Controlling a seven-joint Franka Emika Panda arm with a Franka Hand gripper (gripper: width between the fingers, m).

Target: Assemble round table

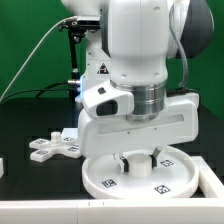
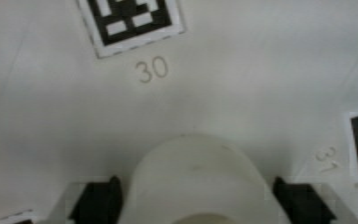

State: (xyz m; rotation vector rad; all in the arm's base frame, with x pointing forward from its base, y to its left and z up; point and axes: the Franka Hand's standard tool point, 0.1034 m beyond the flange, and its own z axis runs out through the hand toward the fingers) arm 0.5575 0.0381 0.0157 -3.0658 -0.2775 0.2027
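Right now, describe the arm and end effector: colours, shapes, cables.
The arm is glossy white with rounded shells, a dark joint cover and a ribbed grey wrist ring. The end effector is a wide white boxy block; its fingers show dark in the wrist view. A black cable runs behind.

On the tabletop [image 1: 30,125], the round disc [image 1: 98,180] lies at six o'clock in the exterior view. The cross-shaped foot [image 1: 50,148] lies just beside it, at the disc's ten o'clock. Over the disc's middle, the leg [image 2: 201,180] sits inside the end effector [image 1: 138,163], gripped on both sides.
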